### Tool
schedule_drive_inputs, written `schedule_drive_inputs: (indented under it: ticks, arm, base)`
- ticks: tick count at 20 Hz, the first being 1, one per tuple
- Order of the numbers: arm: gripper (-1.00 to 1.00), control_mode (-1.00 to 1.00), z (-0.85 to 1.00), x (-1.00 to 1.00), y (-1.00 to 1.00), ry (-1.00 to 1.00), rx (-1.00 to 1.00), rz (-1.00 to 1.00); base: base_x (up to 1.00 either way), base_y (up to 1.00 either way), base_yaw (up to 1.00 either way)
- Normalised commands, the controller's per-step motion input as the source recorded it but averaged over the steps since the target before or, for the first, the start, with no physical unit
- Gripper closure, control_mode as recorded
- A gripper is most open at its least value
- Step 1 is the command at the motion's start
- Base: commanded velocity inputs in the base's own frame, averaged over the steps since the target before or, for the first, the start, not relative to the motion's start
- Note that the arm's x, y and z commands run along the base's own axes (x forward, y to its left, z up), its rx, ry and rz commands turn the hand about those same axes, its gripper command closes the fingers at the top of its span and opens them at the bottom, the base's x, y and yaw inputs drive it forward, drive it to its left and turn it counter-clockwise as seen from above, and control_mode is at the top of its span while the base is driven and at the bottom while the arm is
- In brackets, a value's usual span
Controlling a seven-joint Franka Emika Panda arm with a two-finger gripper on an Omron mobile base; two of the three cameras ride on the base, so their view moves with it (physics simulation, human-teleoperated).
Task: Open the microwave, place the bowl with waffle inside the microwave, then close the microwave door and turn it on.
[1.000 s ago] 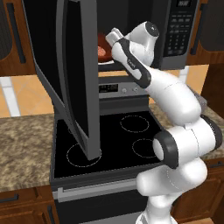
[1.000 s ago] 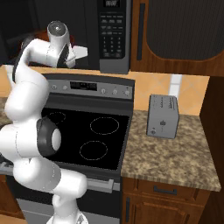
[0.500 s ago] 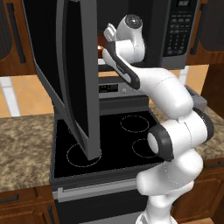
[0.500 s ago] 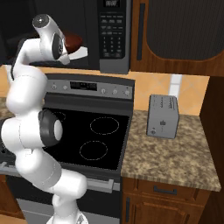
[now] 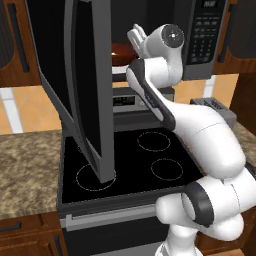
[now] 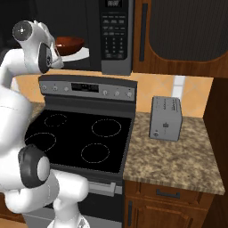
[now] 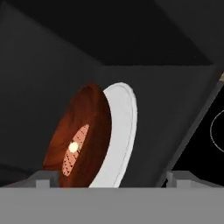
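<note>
One bowl with waffle (image 7: 81, 140) now deeper inside

The reddish-brown bowl with waffle (image 7: 83, 139) sits on the white turntable inside the microwave (image 6: 115, 35), its door (image 5: 82, 85) swung wide open.

Microwave door (image 5: 75, 80) swung wide open over the black stove (image 5: 125, 160). Reddish-brown bowl (image 5: 123, 51) inside the microwave (image 5: 200, 35) cavity, white arm's wrist just beside it. Grey toaster (image 5: 215, 107) on granite surface (image 5: 27, 165) at right.
</note>
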Motion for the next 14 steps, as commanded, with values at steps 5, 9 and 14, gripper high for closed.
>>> schedule_drive_inputs:
  ticks: [5, 9, 14]
  arm:
    - [-1.0, -1.0, -0.01, -1.0, -0.11, -0.2, -0.26, 0.32]
    - [-1.0, -1.0, 0.11, -0.99, 0.0, -0.06, -0.73, 0.6]
    - [-1.0, -1.0, 0.12, -0.77, 0.03, -0.01, -0.87, 0.7]
  base:
    - [0.0, 0.0, 0.0]
    - [0.0, 0.0, 0.0]
    - [0.0, 0.0, 0.0]
